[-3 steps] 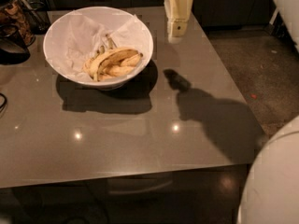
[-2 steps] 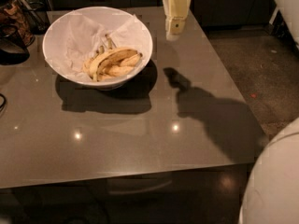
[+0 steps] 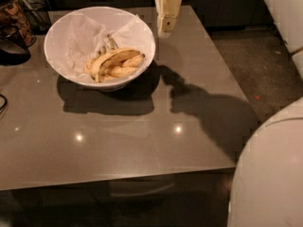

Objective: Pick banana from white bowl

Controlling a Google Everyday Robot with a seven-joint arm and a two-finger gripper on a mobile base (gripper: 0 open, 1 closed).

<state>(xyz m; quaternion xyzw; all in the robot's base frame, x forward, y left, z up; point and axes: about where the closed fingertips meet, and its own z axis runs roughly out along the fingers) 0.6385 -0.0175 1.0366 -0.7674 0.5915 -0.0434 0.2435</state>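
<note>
Gripper (image 3: 165, 25) hangs above the far side of the grey table (image 3: 142, 141), just right of the white bowl's (image 3: 53, 56) rim. I can't make out whether it is parted or closed (only its pale housing shows). Banana (image 3: 115, 57) lies in the bowl on the crumpled paper lining (image 3: 80, 37), resting across the shorter bananas (image 3: 122, 72). Gripper and banana are apart.

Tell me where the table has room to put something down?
The whole near half of the table, in front of the white bowl, is bare. So is the right side, beside the bowl and below the end effector hanging at the far edge. It's crowded at the far left, by the dark clutter.
</note>
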